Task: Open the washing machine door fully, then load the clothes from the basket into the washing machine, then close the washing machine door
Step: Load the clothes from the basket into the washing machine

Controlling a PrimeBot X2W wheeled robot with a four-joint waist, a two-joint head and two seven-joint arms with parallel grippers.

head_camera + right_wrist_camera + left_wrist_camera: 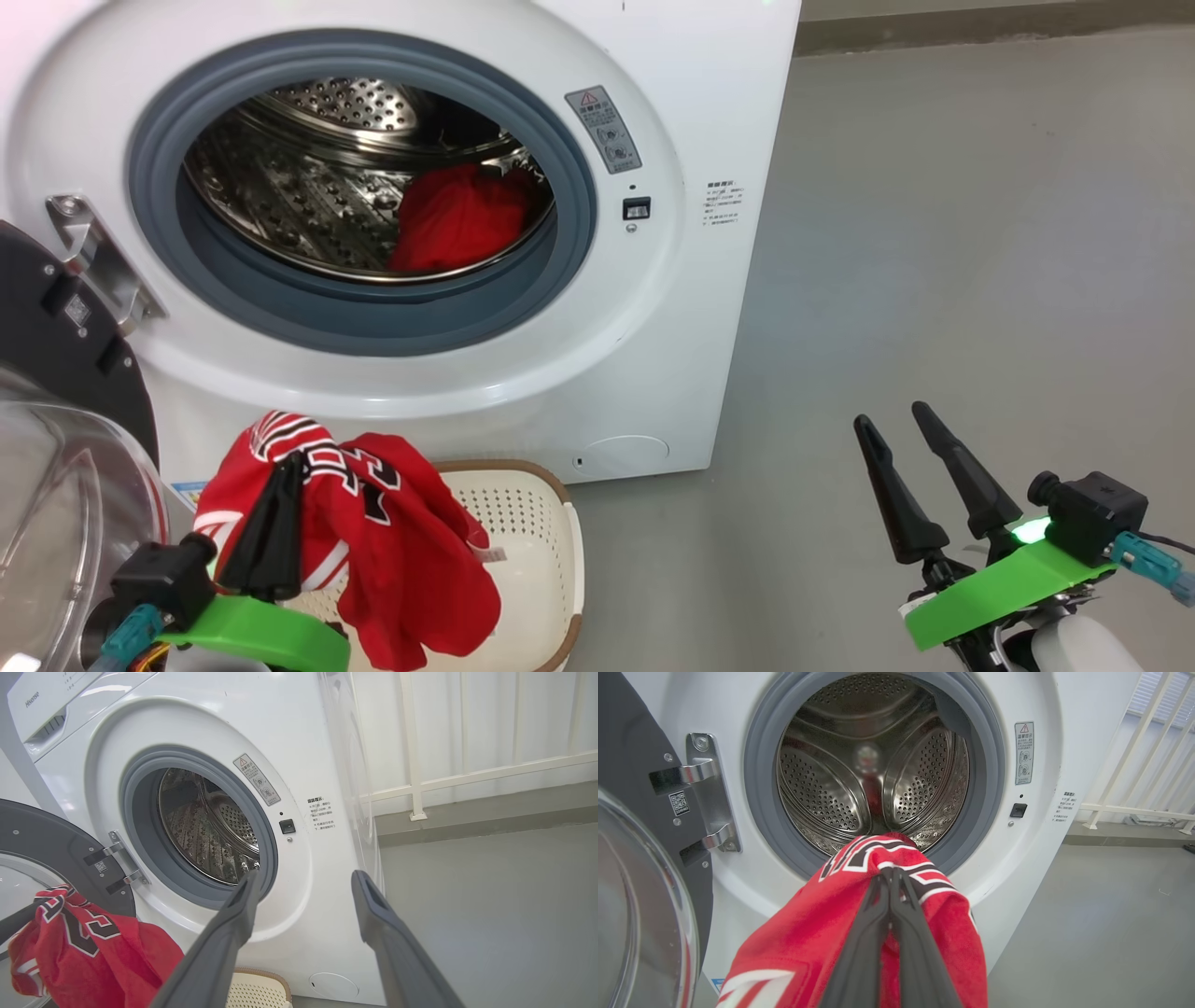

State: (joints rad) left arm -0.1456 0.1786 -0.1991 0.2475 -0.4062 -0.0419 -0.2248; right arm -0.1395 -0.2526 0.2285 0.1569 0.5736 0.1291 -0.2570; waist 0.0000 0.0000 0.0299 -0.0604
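I'm working over a smooth grey floor [934, 233], which spreads beyond and to the right of my right fingers [898, 504]. The washing machine [719, 112] stands on it, ahead of both pairs of fingers. The basket [523, 513] sits on the floor just right of my left fingers [271, 532], close to the machine's foot; I cannot tell whether they touch. In the right wrist view, past the fingertips, the floor ends at a low kerb [490, 821].

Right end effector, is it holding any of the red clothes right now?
No, the right end effector is open with nothing between its fingers; the red clothes hang from the shut left end effector.
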